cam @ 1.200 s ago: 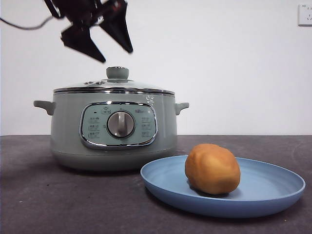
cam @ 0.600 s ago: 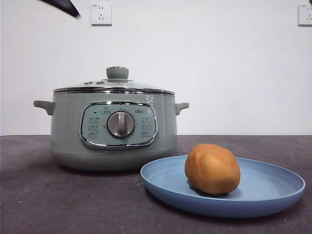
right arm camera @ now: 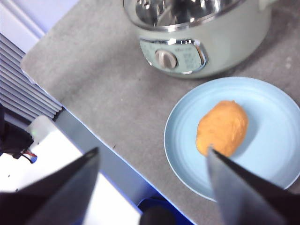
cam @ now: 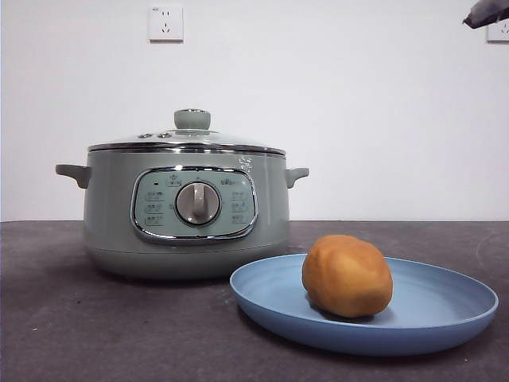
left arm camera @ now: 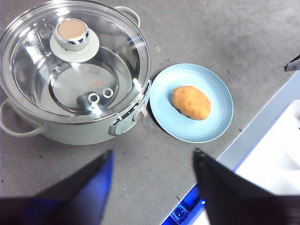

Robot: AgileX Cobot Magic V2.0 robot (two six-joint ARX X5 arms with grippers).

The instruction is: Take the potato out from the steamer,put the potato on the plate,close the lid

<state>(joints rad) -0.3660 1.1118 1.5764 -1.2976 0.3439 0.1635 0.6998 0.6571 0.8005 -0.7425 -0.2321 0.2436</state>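
Observation:
The orange-brown potato point(cam: 347, 275) lies on the light-blue plate point(cam: 445, 314) at the front right; it also shows in the left wrist view point(left arm camera: 191, 102) and the right wrist view point(right arm camera: 222, 127). The sage-green steamer point(cam: 184, 208) stands at the left with the glass lid point(cam: 188, 138) closed on it, knob up. My left gripper point(left arm camera: 152, 161) is open and empty, high above the table beside the steamer point(left arm camera: 70, 133). My right gripper point(right arm camera: 152, 157) is open and empty, high above the plate point(right arm camera: 276, 154). One arm shows only as a dark tip point(cam: 485, 13) at the top right corner.
Two wall sockets point(cam: 165, 22) sit on the white wall behind. The table's edge and a white and blue frame point(left arm camera: 276, 154) run beside the plate point(left arm camera: 220, 119). A ribbed grey panel point(right arm camera: 23, 89) lies past the table's edge.
The open gripper that hung just above the lid's knob has risen and left the front view at the top left. A dark arm tip now shows at the top right corner. Steamer, lid, potato and plate have not moved.

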